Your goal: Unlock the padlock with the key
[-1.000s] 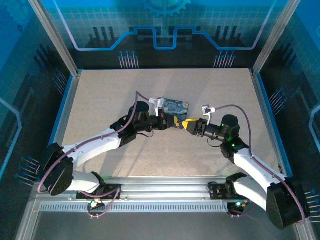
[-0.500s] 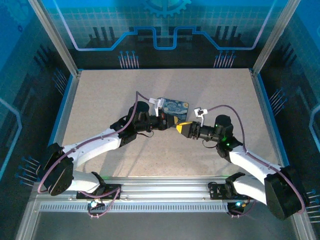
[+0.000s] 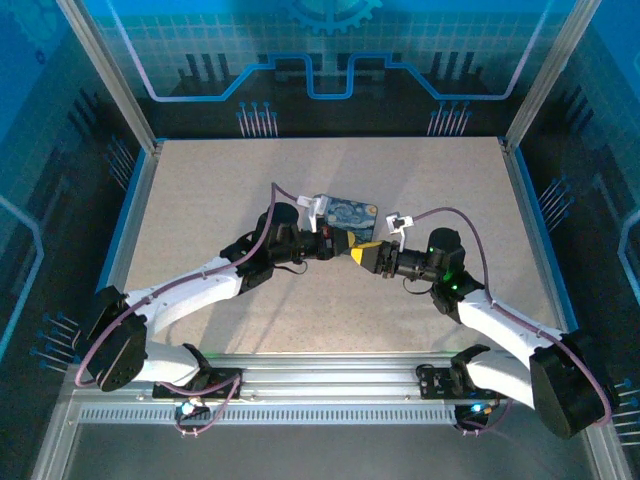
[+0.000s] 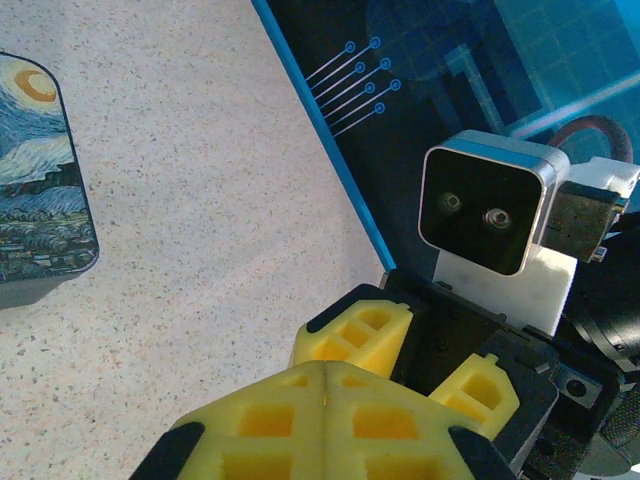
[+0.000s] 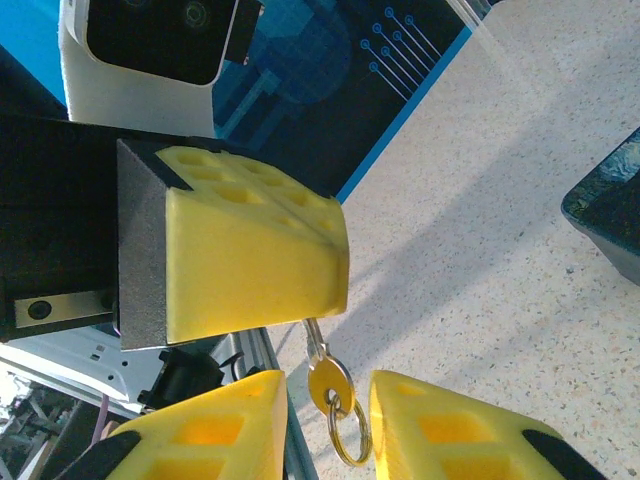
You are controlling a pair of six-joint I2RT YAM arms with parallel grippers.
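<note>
Over the last second the right gripper [image 3: 359, 252] has slid left across the table [image 3: 200, 200] and now stands tip to tip with the left gripper [image 3: 339, 245]. They meet around mid-table, just on the near side of the tin [image 3: 350, 213].

From the right wrist I can see the left gripper's yellow fingers [image 5: 250, 250] pressed flat together. The key [image 5: 328, 382] sticks out from their tip, its thin blade running in under the pads where I lose sight of it. Its round gold head hangs free with a small ring [image 5: 350, 440] through it.

The right gripper's own fingers [image 5: 210, 435] are spread apart, one on each side of the key's head, with a gap showing on both sides. The left wrist view agrees, showing the right gripper's two pads [image 4: 360, 335] standing separated just beyond the left's closed tip.
</note>
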